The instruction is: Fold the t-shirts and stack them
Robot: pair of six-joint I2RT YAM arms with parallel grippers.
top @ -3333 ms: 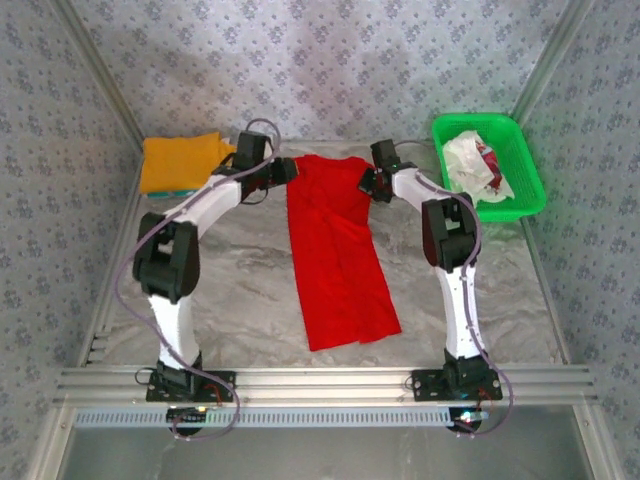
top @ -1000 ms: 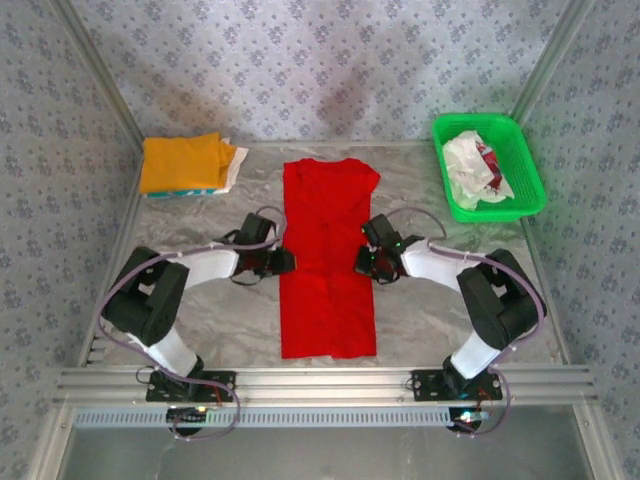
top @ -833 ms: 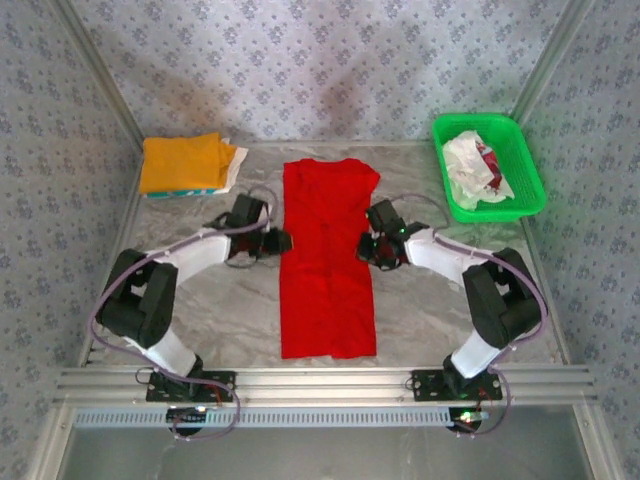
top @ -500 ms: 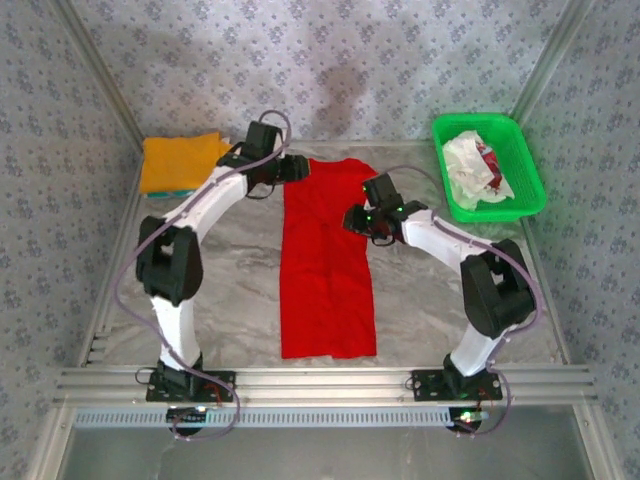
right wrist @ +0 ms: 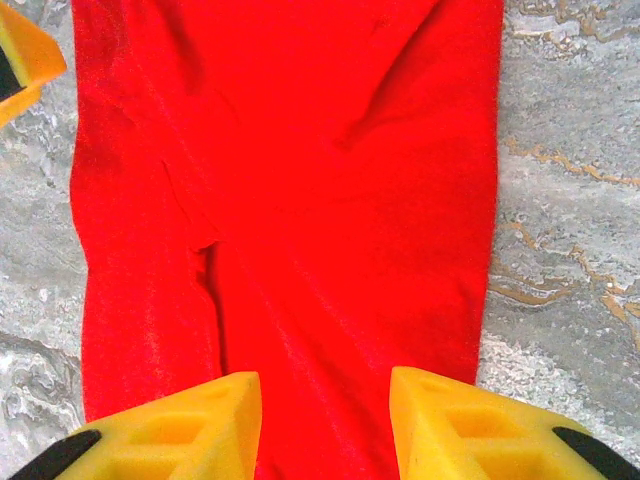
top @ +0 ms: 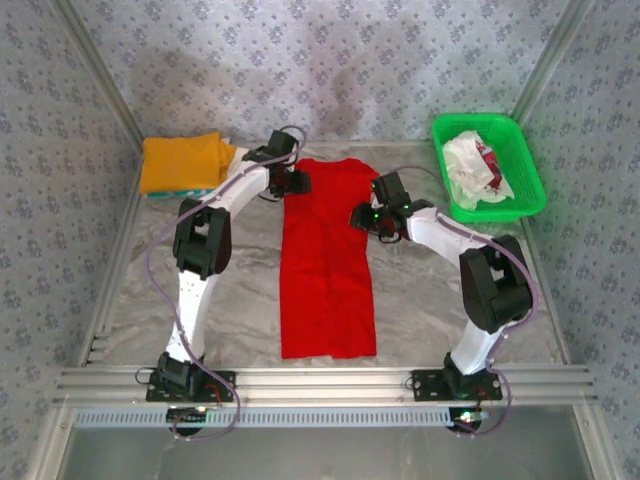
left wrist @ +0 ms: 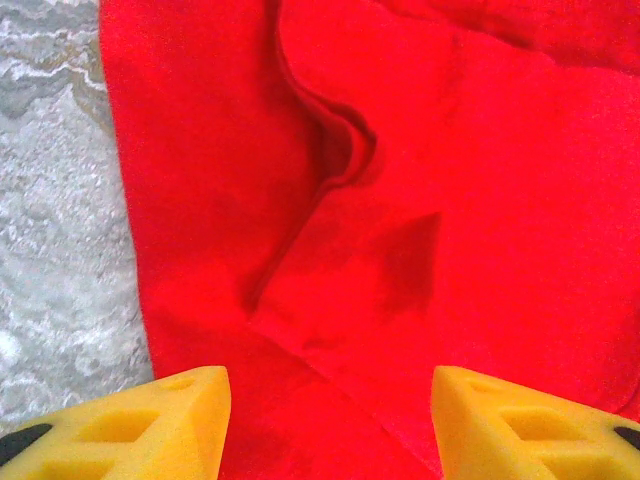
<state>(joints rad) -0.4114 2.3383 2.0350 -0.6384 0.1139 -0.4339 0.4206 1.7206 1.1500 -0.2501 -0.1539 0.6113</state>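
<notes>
A bright red t-shirt [top: 328,262] lies flat on the marble table as a long narrow strip, sleeves folded in. My left gripper [top: 297,183] hovers at its far left corner. In the left wrist view that gripper [left wrist: 330,432] is open, with creased red cloth [left wrist: 420,200] below its yellow fingertips [left wrist: 150,425]. My right gripper [top: 360,216] is at the shirt's right edge, a little nearer. It stands open [right wrist: 325,430] over the red shirt [right wrist: 300,180], holding nothing. An orange-yellow t-shirt [top: 180,160] lies folded at the far left on top of teal and white ones [top: 228,168].
A green mesh basket [top: 525,165] at the far right holds a crumpled white t-shirt with red marks [top: 470,165]. Bare marble table [top: 440,290] lies on both sides of the red shirt. Patterned walls close in the back and sides.
Both grippers left the middle of the red shirt's sides, opened, and moved toward its far end. The left arm reached furthest. The shirt has stayed in place.
</notes>
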